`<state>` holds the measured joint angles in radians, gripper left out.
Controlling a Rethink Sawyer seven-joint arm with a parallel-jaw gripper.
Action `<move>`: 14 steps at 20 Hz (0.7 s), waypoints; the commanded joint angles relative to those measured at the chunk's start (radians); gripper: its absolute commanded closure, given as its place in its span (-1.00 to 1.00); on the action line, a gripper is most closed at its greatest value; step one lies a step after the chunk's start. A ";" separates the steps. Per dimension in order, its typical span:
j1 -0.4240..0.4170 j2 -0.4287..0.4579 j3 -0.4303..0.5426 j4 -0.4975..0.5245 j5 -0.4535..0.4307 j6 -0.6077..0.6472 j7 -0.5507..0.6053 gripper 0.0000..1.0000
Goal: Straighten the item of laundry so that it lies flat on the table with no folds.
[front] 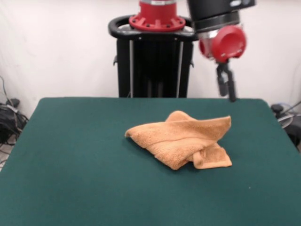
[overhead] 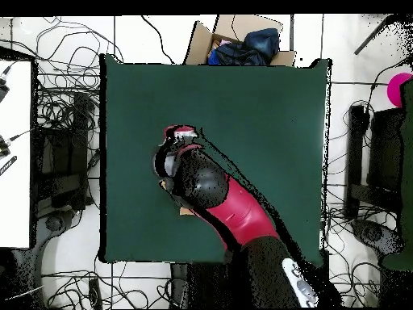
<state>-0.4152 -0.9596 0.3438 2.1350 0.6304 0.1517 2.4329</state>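
Note:
The item of laundry (front: 181, 141) is an orange-tan towel that lies crumpled and folded over itself, right of the middle of the dark green table (front: 70, 165). One corner sticks out at its front right and a peak rises at the back. My gripper (front: 226, 87) hangs in the air above the front of the towel's right end, apart from it and holding nothing. In the overhead view the arm (overhead: 218, 198) covers most of the towel (overhead: 185, 211), so only small tan bits show at the arm's edge on the table (overhead: 266, 121).
A cardboard box with dark blue cloth (overhead: 242, 44) sits just past one table edge. Cables lie on the floor all around. A white surface (overhead: 14, 153) stands at the left of the overhead view. The black pedestal (front: 155, 61) rises behind the table.

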 commanded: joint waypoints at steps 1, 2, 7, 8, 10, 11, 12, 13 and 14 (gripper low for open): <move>-0.001 0.112 -0.022 -0.007 0.020 -0.091 0.199 -1.00; 0.018 0.122 -0.049 -0.018 0.027 -0.084 0.193 -1.00; 0.050 0.119 -0.096 -0.001 0.033 -0.071 0.187 -1.00; 0.056 0.121 -0.107 0.000 0.035 -0.062 0.187 -1.00; 0.061 0.106 -0.107 0.016 0.040 -0.048 0.199 -1.00; 0.059 0.099 -0.101 0.026 0.043 -0.044 0.207 -1.00; 0.054 0.090 -0.089 0.036 0.050 -0.041 0.219 -1.00; 0.044 0.087 -0.071 0.051 0.050 -0.052 0.227 -1.00; 0.037 0.082 -0.057 0.059 0.052 -0.059 0.236 -1.00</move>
<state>-0.3851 -0.8753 0.2791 2.1413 0.6306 0.0697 2.4329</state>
